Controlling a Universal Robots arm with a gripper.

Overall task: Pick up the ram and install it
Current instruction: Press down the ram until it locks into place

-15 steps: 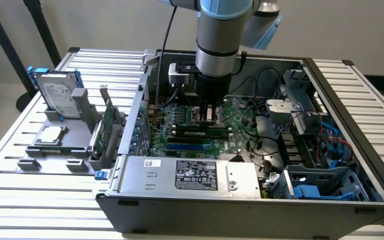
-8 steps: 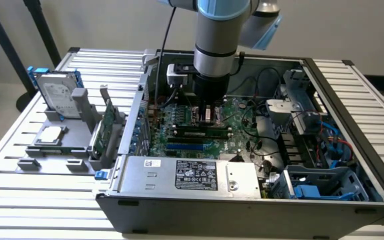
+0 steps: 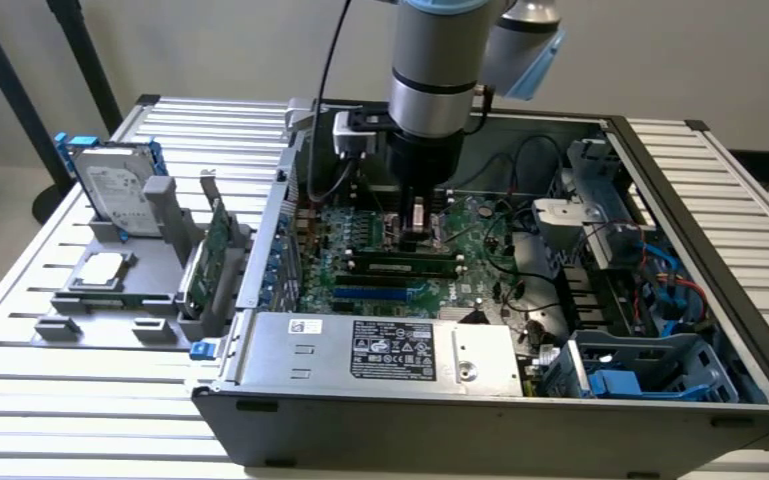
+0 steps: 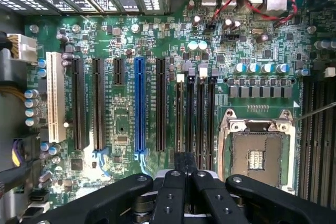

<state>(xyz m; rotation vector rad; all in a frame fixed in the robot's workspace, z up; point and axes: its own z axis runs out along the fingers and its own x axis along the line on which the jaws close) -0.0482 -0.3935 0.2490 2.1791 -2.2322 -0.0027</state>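
Jaws closed tight, low over the motherboard inside the open computer case. Ram seated on edge in a slot just near of them, lying left to right. Hard drive standing far left on the bench.

exterior high, oblique — wrist close above motherboard
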